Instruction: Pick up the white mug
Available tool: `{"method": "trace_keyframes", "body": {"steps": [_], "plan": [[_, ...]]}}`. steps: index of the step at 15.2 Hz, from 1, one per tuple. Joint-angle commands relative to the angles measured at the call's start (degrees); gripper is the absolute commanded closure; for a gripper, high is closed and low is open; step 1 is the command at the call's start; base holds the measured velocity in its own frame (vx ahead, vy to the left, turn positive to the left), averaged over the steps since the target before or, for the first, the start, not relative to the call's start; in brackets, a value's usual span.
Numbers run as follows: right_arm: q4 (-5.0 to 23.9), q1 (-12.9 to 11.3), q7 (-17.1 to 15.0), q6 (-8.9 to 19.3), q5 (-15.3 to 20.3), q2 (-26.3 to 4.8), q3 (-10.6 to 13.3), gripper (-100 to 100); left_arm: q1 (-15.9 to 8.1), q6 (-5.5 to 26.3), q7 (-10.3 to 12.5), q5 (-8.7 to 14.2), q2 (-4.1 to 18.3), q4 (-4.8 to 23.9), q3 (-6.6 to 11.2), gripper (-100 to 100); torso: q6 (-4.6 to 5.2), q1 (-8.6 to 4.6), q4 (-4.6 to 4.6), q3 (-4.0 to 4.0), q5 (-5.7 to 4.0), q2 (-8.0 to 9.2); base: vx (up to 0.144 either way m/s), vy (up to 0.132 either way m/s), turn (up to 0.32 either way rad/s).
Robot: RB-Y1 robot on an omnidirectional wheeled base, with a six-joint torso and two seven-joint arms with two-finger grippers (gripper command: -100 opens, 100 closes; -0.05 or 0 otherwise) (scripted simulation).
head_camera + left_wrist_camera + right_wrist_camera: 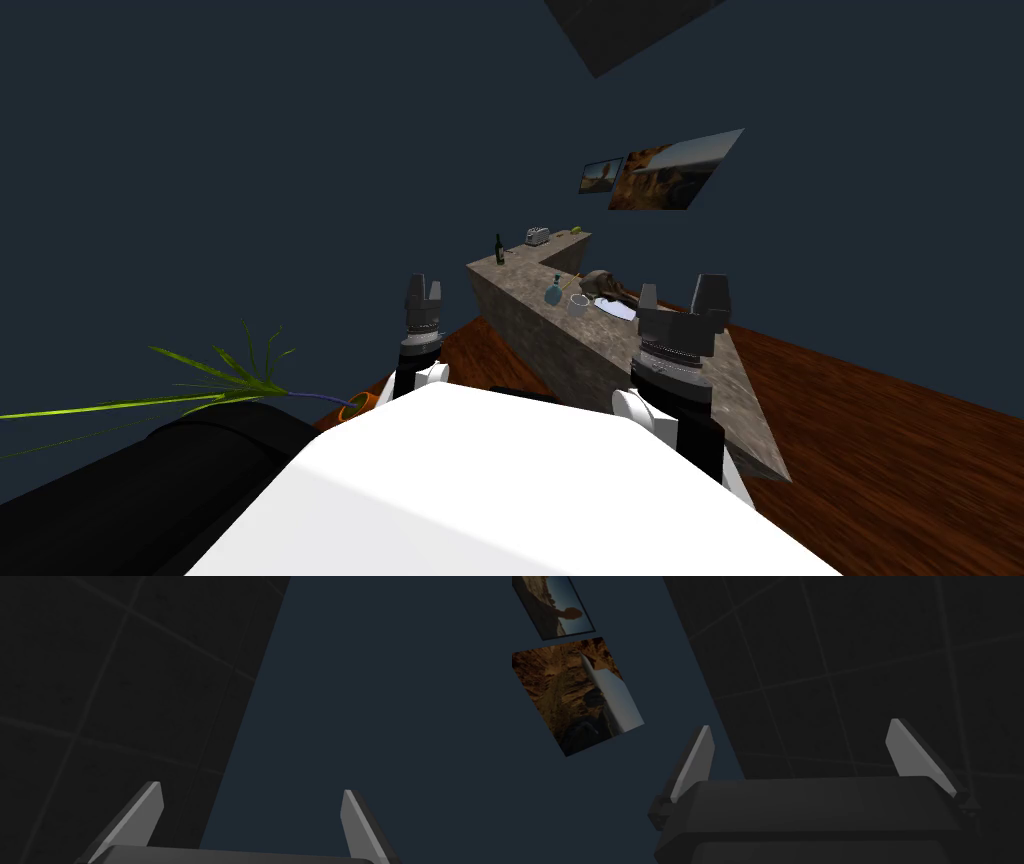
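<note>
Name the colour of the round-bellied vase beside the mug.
Pale blue; the round-bellied vase by the white mug shows best in the head view.

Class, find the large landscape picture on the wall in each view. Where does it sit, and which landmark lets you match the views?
Head view: large picture on the wall beyond the counter.
Right wrist view: large picture beside the open right hand.
Left wrist view: open left hand; nothing to match.
Shared landmark: small picture hanging right beside it, in the head and right wrist views.

The mug [578,304] is white, the vase [553,292] blue, the counter [540,335] speckled grey
</note>
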Motion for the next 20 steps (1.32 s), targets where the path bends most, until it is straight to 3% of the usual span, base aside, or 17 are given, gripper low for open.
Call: {"method": "trace_keyframes", "body": {"steps": [1, 20], "plan": [[0.4, -0.2, 0.0, 0.1, 0.4, -1.6, -0.1, -100, 0.0, 0.0, 0.0, 0.0, 0.0, 0.0, 0.0, 0, 0.0, 0.0, 0.0, 0.0, 0.0, 0.0, 0.0, 0.0, 0.0], [8.8, -2.6, -0.2, 1.2, 8.0, -24.2, 0.0, -100, 0.0, 0.0, 0.0, 0.0, 0.0, 0.0, 0.0, 0, -0.02, 0.06, 0.0, 0.01, 0.01, 0.02, -0.006, 0.013, 0.027]]}}
